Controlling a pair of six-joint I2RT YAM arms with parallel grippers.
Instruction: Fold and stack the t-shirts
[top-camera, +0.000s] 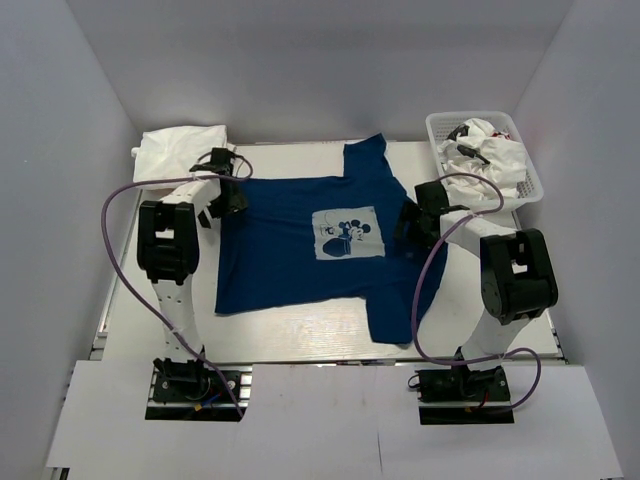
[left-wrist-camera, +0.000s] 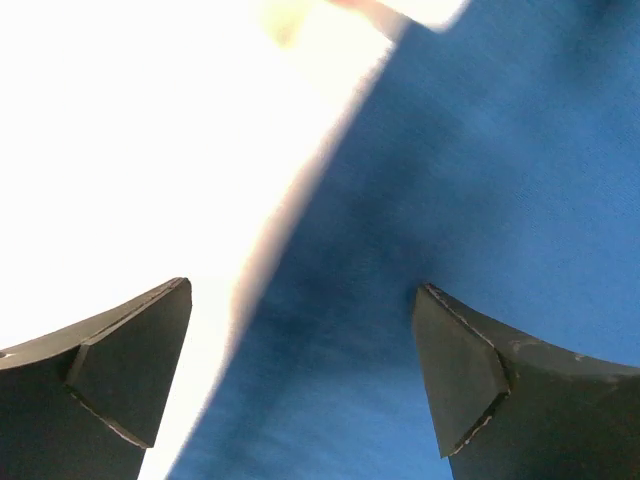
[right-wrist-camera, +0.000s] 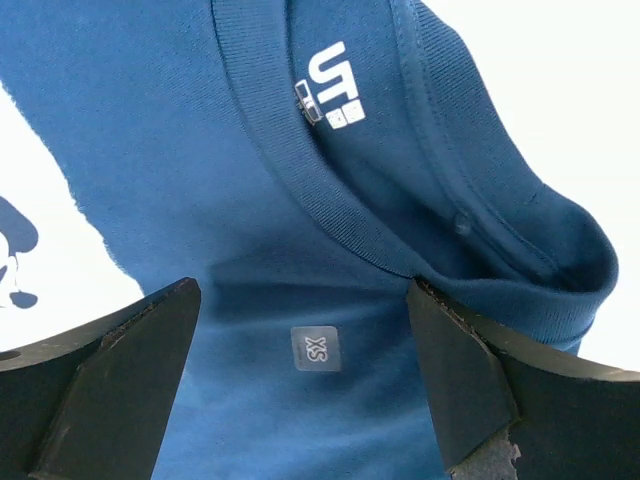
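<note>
The navy blue t-shirt (top-camera: 300, 240) lies spread flat on the table, its pale square print (top-camera: 345, 233) facing up. My left gripper (top-camera: 230, 197) is open and empty over the shirt's left edge. In the left wrist view (left-wrist-camera: 302, 290) it spans the border between blue cloth (left-wrist-camera: 450, 180) and white table. My right gripper (top-camera: 408, 222) is open and empty over the collar. In the right wrist view (right-wrist-camera: 303, 290) the collar rib (right-wrist-camera: 300, 190) and an XS label (right-wrist-camera: 315, 348) lie between the fingers. A white t-shirt (top-camera: 180, 150) lies folded at the far left corner.
A white mesh basket (top-camera: 432, 125) at the far right holds crumpled white t-shirts (top-camera: 490, 150). White walls enclose the table on three sides. Purple cables loop from both arms.
</note>
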